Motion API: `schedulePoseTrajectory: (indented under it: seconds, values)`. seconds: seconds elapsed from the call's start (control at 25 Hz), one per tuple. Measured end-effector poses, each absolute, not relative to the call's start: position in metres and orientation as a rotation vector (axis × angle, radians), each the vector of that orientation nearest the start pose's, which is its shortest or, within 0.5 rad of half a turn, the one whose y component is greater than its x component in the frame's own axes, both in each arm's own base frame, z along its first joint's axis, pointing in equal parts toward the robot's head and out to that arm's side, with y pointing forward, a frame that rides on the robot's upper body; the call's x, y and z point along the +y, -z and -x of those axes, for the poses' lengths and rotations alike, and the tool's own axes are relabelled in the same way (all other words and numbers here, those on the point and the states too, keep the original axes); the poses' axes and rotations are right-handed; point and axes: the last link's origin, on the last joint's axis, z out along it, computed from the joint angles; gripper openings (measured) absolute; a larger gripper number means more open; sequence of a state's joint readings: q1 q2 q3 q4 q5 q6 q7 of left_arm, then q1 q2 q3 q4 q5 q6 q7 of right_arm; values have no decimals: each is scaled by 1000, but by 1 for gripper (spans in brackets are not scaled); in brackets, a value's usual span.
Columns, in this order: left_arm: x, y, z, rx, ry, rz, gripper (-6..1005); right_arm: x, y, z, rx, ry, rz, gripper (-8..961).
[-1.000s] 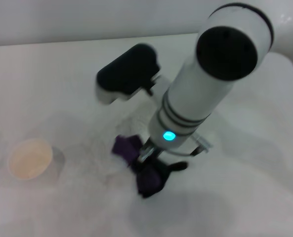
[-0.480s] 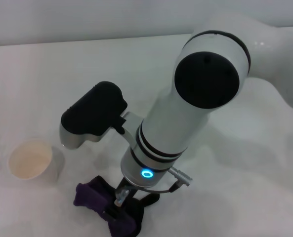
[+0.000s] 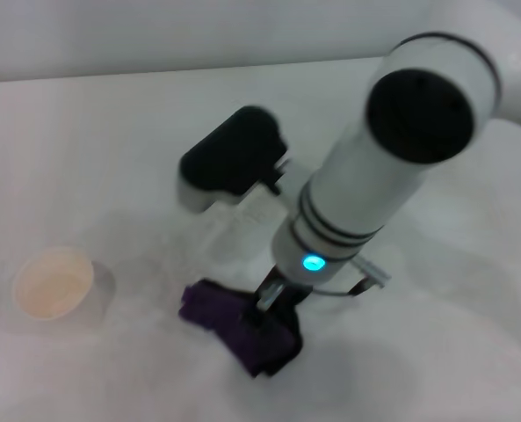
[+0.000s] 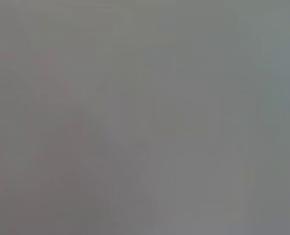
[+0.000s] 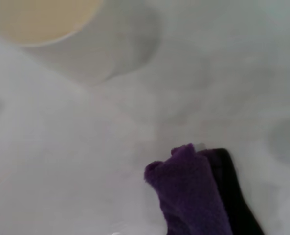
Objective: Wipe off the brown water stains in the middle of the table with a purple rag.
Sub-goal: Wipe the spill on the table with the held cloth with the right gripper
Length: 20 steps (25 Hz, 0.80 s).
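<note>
The right end effector (image 3: 264, 308) presses the purple rag (image 3: 238, 323) onto the tabletop (image 3: 84, 141), just below the middle of the head view. Its fingertips are buried in the bunched cloth and appear clamped on it. Half a second ago the rag sat lower, toward seven o'clock and close to the near edge; a second ago it lay up near the centre. It has now swung back toward one o'clock from that low point, so this is the return leg of a back-and-forth scrubbing stroke.

The brown water stains cannot be made out: around the rag only faint grey smears show, both from the head and from the right wrist, where the rag (image 5: 193, 196) lies on pale, slightly mottled surface. I judge most of the puddle is already lifted, though whatever sits beneath the cloth or the arm is hidden.

A white paper cup (image 3: 54, 283) stands well apart at nine o'clock from the rag. The left end effector is not visible; its wrist camera shows only blank grey.
</note>
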<state>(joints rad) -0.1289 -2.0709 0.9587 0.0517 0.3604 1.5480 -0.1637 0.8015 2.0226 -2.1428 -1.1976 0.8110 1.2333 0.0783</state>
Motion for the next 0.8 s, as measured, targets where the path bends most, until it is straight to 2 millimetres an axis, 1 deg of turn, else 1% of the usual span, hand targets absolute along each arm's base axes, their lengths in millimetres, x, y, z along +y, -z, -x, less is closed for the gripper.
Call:
schedulePoseTrajectory:
  seconds: [0.12, 0.24, 0.36, 0.4, 0.44, 0.52, 0.64, 0.8]
  values:
    - [202, -56, 403, -417, 576, 1295, 893, 313, 108, -138, 1062, 608, 2566, 93]
    - [204, -55, 402, -415, 579, 1297, 892, 319, 92, -152, 1082, 606, 2498, 93]
    - [206, -54, 401, -415, 582, 1299, 892, 326, 75, -171, 1127, 594, 2430, 93]
    - [206, -54, 400, -415, 584, 1299, 892, 331, 64, -183, 1161, 568, 2400, 93]
    - [206, -53, 400, -417, 585, 1299, 892, 331, 64, -183, 1161, 568, 2400, 92]
    - [206, -53, 400, -420, 586, 1299, 892, 336, 51, -193, 1193, 531, 2374, 91]
    - [206, -51, 400, -424, 588, 1299, 893, 342, 37, -204, 1208, 495, 2354, 91]
    - [203, -51, 399, -423, 593, 1294, 893, 349, 22, -217, 1197, 510, 2312, 90]
